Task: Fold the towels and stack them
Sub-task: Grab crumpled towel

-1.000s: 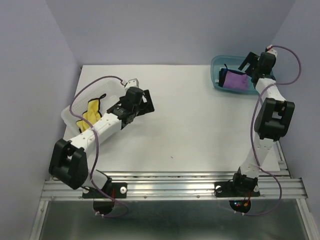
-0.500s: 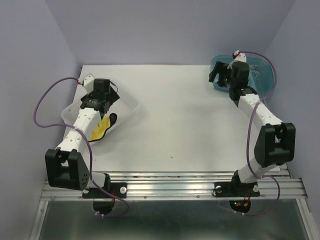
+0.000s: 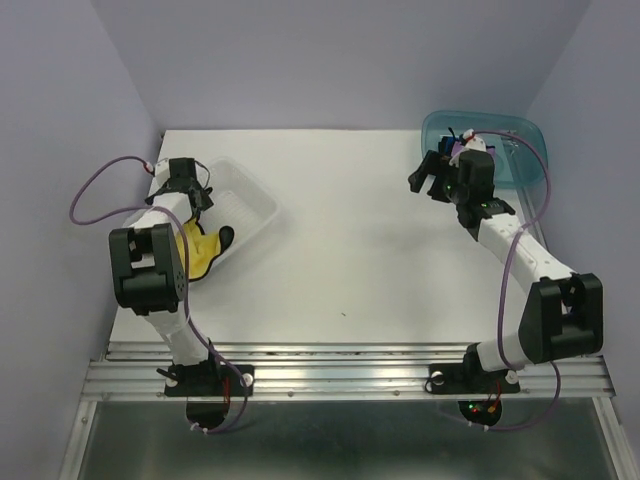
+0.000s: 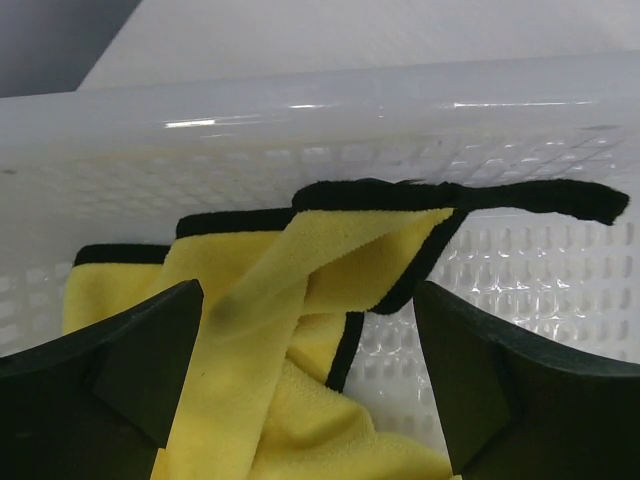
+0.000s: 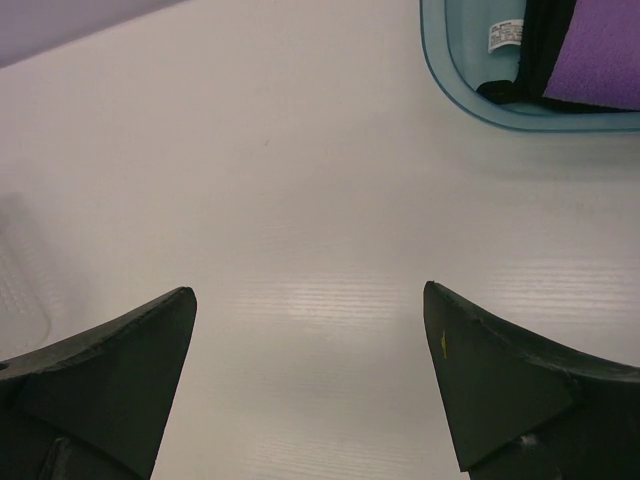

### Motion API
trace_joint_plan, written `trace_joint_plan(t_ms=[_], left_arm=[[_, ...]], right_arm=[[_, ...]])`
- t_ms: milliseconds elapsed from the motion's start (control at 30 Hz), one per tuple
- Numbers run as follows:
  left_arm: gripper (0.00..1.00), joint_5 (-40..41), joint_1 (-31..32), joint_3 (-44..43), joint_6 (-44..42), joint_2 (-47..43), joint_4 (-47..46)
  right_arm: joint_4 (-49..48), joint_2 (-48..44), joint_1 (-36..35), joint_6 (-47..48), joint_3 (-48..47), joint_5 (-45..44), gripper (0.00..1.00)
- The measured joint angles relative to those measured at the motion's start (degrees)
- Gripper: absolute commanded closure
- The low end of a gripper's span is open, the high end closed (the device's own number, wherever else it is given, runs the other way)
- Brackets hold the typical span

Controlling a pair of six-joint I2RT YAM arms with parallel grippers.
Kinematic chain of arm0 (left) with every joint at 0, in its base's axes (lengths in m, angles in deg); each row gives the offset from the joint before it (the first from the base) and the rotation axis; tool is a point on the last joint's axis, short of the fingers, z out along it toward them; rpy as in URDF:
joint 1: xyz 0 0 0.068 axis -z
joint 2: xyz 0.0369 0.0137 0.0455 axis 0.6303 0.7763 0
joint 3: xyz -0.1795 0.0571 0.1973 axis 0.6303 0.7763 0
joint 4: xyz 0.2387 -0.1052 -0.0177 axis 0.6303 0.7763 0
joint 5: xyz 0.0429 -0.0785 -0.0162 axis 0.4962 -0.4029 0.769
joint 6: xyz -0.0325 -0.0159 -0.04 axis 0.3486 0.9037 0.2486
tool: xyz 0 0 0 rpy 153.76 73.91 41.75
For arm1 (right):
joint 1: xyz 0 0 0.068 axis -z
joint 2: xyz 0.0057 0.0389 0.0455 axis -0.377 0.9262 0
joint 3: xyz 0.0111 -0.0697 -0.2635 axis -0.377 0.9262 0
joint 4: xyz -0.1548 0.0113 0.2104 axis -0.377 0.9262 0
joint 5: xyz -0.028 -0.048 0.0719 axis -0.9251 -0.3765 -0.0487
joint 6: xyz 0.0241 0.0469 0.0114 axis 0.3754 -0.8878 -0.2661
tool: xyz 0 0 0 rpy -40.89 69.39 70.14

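A yellow towel (image 4: pixel 250 310) with black edging lies crumpled in the clear ribbed basket (image 4: pixel 400 130), one corner resting against the inner wall. My left gripper (image 4: pixel 310 340) is open just above it, a finger on each side, nothing held. In the top view that gripper (image 3: pixel 190 190) is at the basket's (image 3: pixel 250 200) left end. My right gripper (image 5: pixel 310 330) is open over bare table, just left of the teal tray (image 5: pixel 440 80). A black towel with a purple face (image 5: pixel 600 60) lies in the tray (image 3: pixel 515 150); the right arm partly hides it from above (image 3: pixel 458 150).
The white table (image 3: pixel 340 250) lies between basket and tray. Lilac walls close in the left, back and right sides. A metal rail (image 3: pixel 340 365) runs along the near edge by the arm bases. The left arm's elbow (image 3: pixel 145 270) is folded back near the left wall.
The left gripper swung from the basket's right side to its left end, over the yellow towel. The right gripper moved from above the tray leftward to the table beside it.
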Motion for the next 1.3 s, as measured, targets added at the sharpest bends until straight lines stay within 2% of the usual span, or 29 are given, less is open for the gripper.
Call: trace_joint_plan(t_ms=[200,267,300,367,433,567,633,733,900,1167,1300], left_arm=[[0.01,-3.72,-1.31,-0.7,-3.06,7.74,-3.67],[0.07,-4.24,-1.49,-1.64,-3.43,8.74,-4.35],[0.14,-4.68,-1.53,-1.99,-3.63,8.76,-4.94],[0.39,-5.35,-1.55,-2.45,-3.89,8.94,-5.81],[0.52,-6.08,-1.53,-2.47,-4.24,8.98,-6.14],[0.66,-7.17,-1.53,-2.47,-4.61,8.98,-6.14],[1.0,-7.91,-1.53,-2.45,-4.66,8.79,-6.08],[1.0,-8.98,-1.53,-2.45,-4.81,7.28,-5.49],[1.0,-10.05,-1.53,-2.58,-3.74,-0.48,-3.5],[1.0,-18.18,-1.42,-3.1,-2.21,-18.32,-3.21],[1.0,-23.15,1.55,-2.75,-1.33,-28.55,-5.18]], right_arm=[[0.39,-0.37,-0.07,-0.66,0.0,1.73,0.0],[0.48,-0.37,-0.07,-0.74,0.0,2.12,0.0],[0.57,-0.39,-0.07,-0.83,0.0,2.21,0.0],[0.68,-0.42,-0.07,-0.92,0.0,2.4,0.0],[0.92,-0.52,-0.07,-1.05,0.0,2.4,0.0],[1.4,-1.03,-0.07,-1.09,0.0,2.4,0.0],[1.62,-1.4,-0.07,-1.11,0.0,2.51,0.0],[1.68,-2.73,-0.07,-1.33,0.09,2.93,0.0],[1.51,-6.05,-0.07,-1.95,1.88,3.93,0.0],[1.6,-12.17,-0.07,-4.17,6.58,6.91,0.0],[1.88,-16.72,-0.07,-5.42,9.35,7.96,0.0]])
